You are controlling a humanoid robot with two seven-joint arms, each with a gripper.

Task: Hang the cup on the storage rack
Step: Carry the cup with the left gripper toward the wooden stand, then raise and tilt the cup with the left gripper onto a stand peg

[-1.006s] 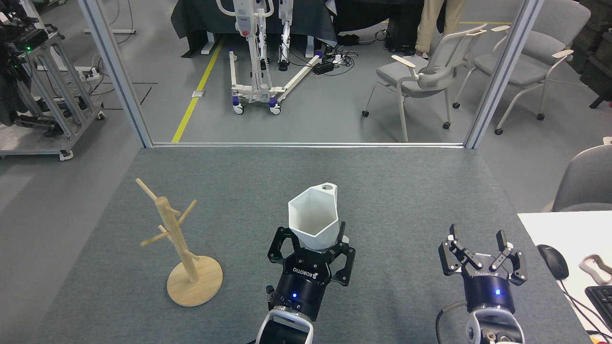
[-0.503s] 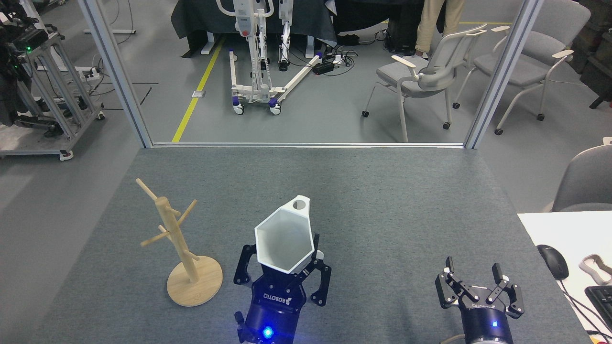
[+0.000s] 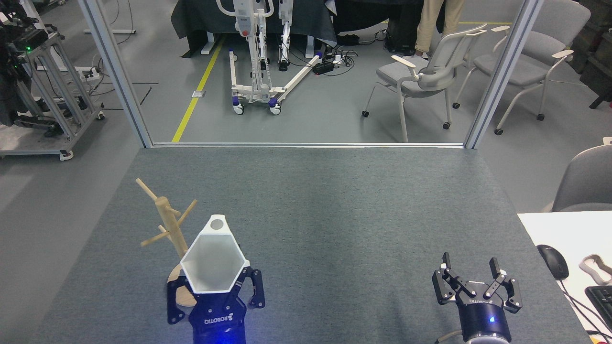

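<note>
Presently the left gripper (image 3: 215,298) is holding the cup (image 3: 213,260) by its lower part, fingers clasped around it, mouth facing up and holed tab on the far side. It is overlapping the rack (image 3: 166,224) base on the desk (image 3: 334,200). Well apart, the right gripper (image 3: 471,282) is hovering with fingers spread wide.

Your left gripper (image 3: 213,298) is gripping the cup (image 3: 213,260) upright, overlapping the rack (image 3: 168,224) base; its holed tab is pointing away. Your right gripper (image 3: 473,284) is hanging open.
</note>
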